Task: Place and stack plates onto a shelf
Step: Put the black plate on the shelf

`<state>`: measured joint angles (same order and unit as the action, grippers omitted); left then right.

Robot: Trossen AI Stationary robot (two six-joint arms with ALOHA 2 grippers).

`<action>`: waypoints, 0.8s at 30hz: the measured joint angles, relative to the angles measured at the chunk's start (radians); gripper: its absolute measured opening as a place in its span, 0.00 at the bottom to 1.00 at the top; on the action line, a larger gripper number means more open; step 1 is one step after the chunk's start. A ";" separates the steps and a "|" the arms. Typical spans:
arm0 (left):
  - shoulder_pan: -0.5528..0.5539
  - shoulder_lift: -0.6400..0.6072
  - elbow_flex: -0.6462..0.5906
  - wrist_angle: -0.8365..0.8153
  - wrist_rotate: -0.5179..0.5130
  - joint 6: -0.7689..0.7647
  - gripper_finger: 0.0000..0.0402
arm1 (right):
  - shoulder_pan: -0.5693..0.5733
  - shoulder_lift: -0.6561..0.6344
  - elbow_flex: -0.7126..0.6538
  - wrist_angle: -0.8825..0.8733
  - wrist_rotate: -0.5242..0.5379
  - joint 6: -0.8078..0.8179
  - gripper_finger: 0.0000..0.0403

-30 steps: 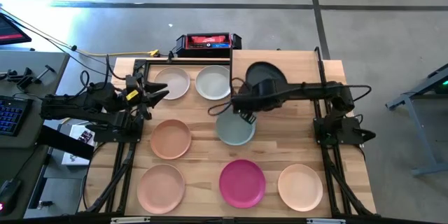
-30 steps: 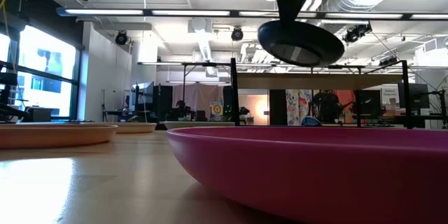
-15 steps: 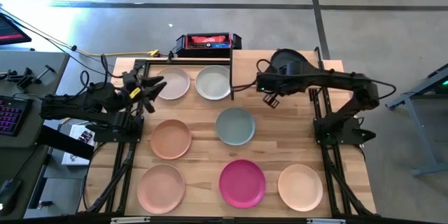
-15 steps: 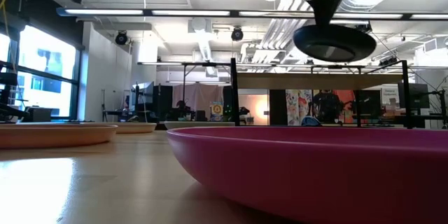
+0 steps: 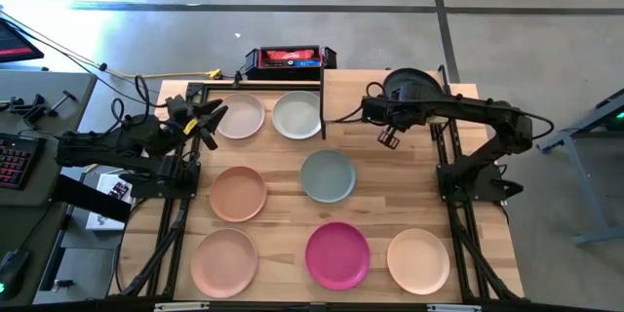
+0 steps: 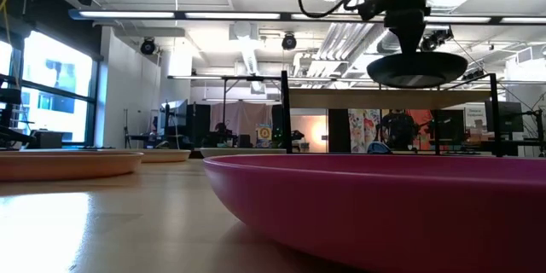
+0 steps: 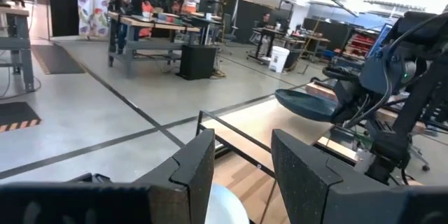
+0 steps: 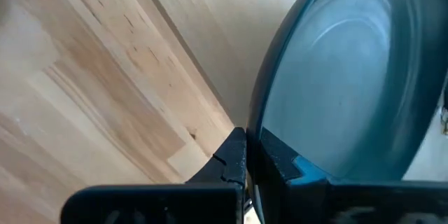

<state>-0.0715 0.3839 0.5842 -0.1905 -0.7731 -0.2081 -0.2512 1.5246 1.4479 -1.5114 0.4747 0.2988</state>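
Observation:
My right gripper [image 5: 394, 109] is shut on a dark green plate [image 5: 410, 85], which it holds in the air above the shelf [image 5: 356, 88], a raised light-wood board on black legs at the table's far right. In the low view the plate [image 6: 416, 69] hangs just above the shelf board [image 6: 358, 99]. My left gripper [image 5: 215, 113] stands open in the air at the far left, touching nothing. Several plates lie bottom-down on the table: two pale ones [image 5: 240, 115] [image 5: 297, 114], a sage one [image 5: 328, 175], a peach one [image 5: 237, 193], a pink one [image 5: 223, 261], a magenta one [image 5: 337, 253] and a cream one [image 5: 418, 260]. My right gripper pinches the dark green plate's raised rim [image 8: 256, 134] between its two fingers, at the edge that faces the table's near side. The fingers come slanting down from above. The plate is lifted clear of the shelf and hangs nearly level, its hollow side up.
A red and black box [image 5: 288, 58] stands past the table's far edge. A thin black frame [image 5: 195, 88] rises beside the two pale plates. The shelf's black legs [image 6: 286, 111] stand at the table's far right. Bare wood lies on the near side of the shelf.
My right gripper has carried the dark green plate from above the sage plate toward the table's far right, over the shelf, sinking a little; the plate has come level. My left gripper has stayed in place and swung its fingers toward the far edge.

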 joint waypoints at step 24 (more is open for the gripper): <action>0.000 0.000 0.000 0.000 0.000 0.000 0.33 | -0.175 0.001 -0.052 0.123 -0.083 -0.106 0.00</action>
<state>-0.0715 0.3836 0.5842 -0.1905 -0.7734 -0.2081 -0.4267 1.5257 1.3956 -1.3888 0.3919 0.1926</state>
